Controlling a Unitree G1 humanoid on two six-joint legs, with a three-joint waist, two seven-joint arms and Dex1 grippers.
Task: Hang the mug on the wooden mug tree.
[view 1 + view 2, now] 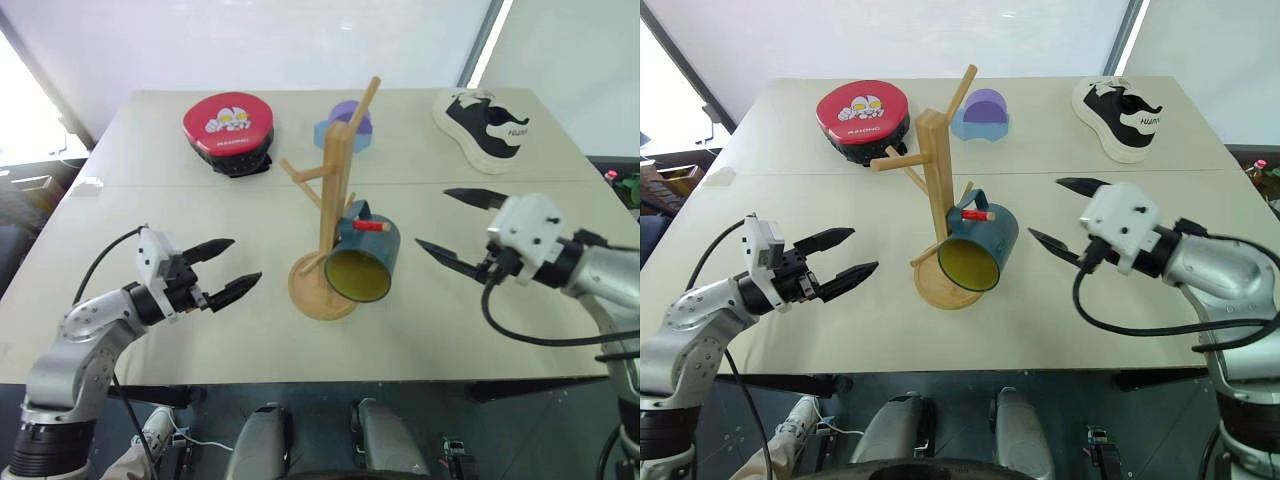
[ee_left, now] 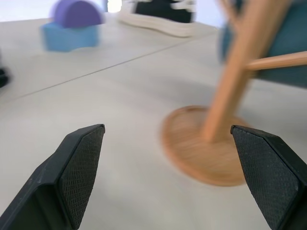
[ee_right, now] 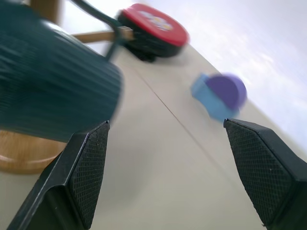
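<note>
Between both tools | mug (image 1: pixel 364 262) hangs on wooden mug tree (image 1: pixel 333 190) | left tool (image 1: pixel 226 268) spread | right tool (image 1: pixel 462 228) spread

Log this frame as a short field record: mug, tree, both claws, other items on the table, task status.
mug: teal mug hangs by its handle on the red-tipped peg, mouth tilted toward the camera
tree: wooden mug tree upright on its round base, mid-table
left claw: left claw open, holding nothing, left of the tree
right claw: right claw open, holding nothing, right of the mug, not touching it
other items: red round case, blue-purple block, black-and-white shoe along the far edge
task status: mug appears hung
</note>
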